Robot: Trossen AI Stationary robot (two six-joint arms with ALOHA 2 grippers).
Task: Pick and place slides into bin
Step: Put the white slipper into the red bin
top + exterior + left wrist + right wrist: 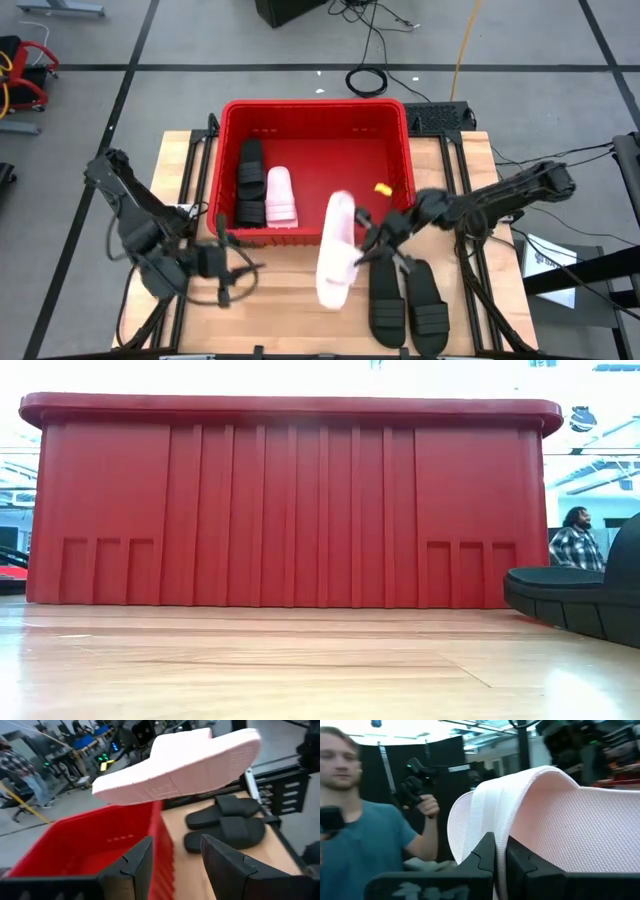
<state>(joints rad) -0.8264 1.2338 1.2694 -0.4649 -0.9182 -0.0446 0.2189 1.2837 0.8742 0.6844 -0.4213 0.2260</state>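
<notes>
The red bin (395,118) stands at the table's far middle; its near wall fills the low view (290,510). Black slides (249,180) and one pale slide (281,197) lie inside it. My right gripper (366,240) is shut on a second pale pink slide (337,250), held in the air over the bin's near rim; its sole shows in the left wrist view (180,767). Two black slides (408,300) lie side by side on the table's near right. My left gripper (238,268) is open and empty near the bin's near left corner. My right gripper pinches the edge of the pale slide's wide strap (487,820) between its two fingers (485,857). The fingers come from the table's right, across the slide. The slide is lifted clear, roughly level with its sole down, its far end over the bin's rim.
A small yellow object (383,188) lies in the bin's right part. One black slide (575,600) shows at the right of the low view. People stand in the room beyond the table (365,820). Bare wood lies between the grippers at the table's near edge (285,310).
</notes>
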